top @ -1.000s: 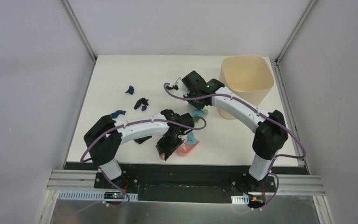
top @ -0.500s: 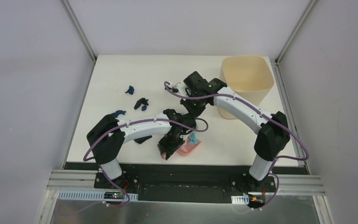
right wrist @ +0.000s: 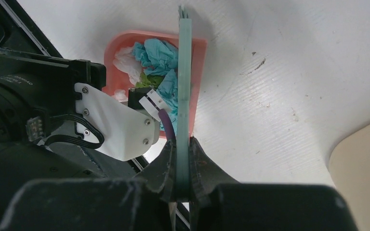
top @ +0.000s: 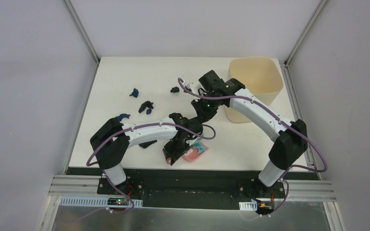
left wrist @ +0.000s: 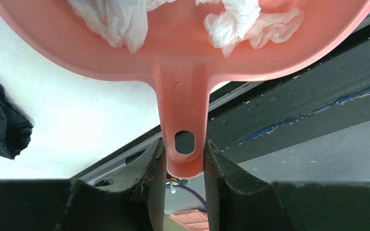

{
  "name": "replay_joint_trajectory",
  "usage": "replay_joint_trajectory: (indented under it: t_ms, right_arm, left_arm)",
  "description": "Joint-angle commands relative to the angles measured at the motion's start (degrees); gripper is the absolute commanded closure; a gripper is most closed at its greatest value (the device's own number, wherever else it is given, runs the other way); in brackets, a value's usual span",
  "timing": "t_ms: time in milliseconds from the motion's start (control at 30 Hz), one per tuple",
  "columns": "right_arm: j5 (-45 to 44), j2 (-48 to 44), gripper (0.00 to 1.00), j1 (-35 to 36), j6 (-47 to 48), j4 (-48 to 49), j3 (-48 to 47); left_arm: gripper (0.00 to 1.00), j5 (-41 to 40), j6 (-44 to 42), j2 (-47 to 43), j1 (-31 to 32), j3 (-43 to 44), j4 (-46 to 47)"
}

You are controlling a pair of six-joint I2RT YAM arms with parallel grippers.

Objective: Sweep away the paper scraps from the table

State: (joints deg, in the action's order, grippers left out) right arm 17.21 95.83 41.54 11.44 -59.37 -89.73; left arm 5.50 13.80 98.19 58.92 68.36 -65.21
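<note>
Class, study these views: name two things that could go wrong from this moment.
1. The left gripper pinches only the tip of the dustpan handle, so the loaded pan may tilt and spill its paper scraps.
2. The right gripper, holding the brush, works close over the left arm, so they may collide.

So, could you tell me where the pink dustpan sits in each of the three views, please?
Top external: the pink dustpan lies low, at centre.
Left wrist: it fills the top, handle running down into the left gripper.
Right wrist: upper left-centre, behind the teal brush.
Shared landmark: the paper scraps in it.
</note>
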Motion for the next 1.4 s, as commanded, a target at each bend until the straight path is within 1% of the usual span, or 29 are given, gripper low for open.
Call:
replay_joint_trajectory:
  t_ms: [0,133,300,433,767,900,1067,1167,1233,1300,1367]
  right_arm:
    - [1.36,-3.57,1.00,-1.75,-2.58,-2.86,0.74]
    - [-6.50,-4.94,1.00,-3.76,-2.17,1.82,1.50]
    - [-11.37,-5.99,1.00,-4.19,-1.25,5.84,2.54]
    - [-12.69,-6.91,1.00,-4.27,-0.26,5.84,1.33]
    - [-14.49,-14.49,1.00,-4.75,2.86,6.24,2.06]
    - [-12.21,-17.68,1.00,-6.30,2.20,6.24,2.33]
    - [-3.50,-20.68,1.00,-11.27,-0.92,4.22,-0.26]
    - [-3.39,-23.28,1.00,-13.93,-1.94,5.71,0.65]
    - [-4.16,-23.99,1.00,-15.05,-2.04,5.86,1.60]
    - [-4.70,-24.35,1.00,-15.51,-1.68,5.24,3.09]
    - [-4.93,-25.07,1.00,-15.45,-1.18,5.16,5.43]
  left_arm:
    - [1.00,-2.29,0.42,-2.99,-0.65,-0.76,3.86]
    - [1.00,-1.73,-0.78,-6.81,-0.52,-3.58,7.10]
    - [1.00,-2.44,-1.37,-10.62,-0.47,-5.86,8.69]
    - [1.00,-2.29,-1.29,-12.68,-0.47,-7.31,8.89]
    - [1.00,-2.63,-0.66,-17.33,-0.22,-9.01,10.29]
    - [1.00,-3.95,-0.63,-19.53,-0.11,-9.59,11.40]
    - [1.00,-5.22,0.11,-23.83,0.52,-11.21,15.11]
    - [1.00,-5.24,1.30,-23.66,0.50,-11.56,19.94]
    - [1.00,-6.91,1.31,-20.01,0.61,-7.44,16.41]
    - [1.00,-8.44,1.04,-16.39,0.94,-1.89,9.38]
    - [1.00,-7.87,0.27,-14.48,1.39,0.65,3.51]
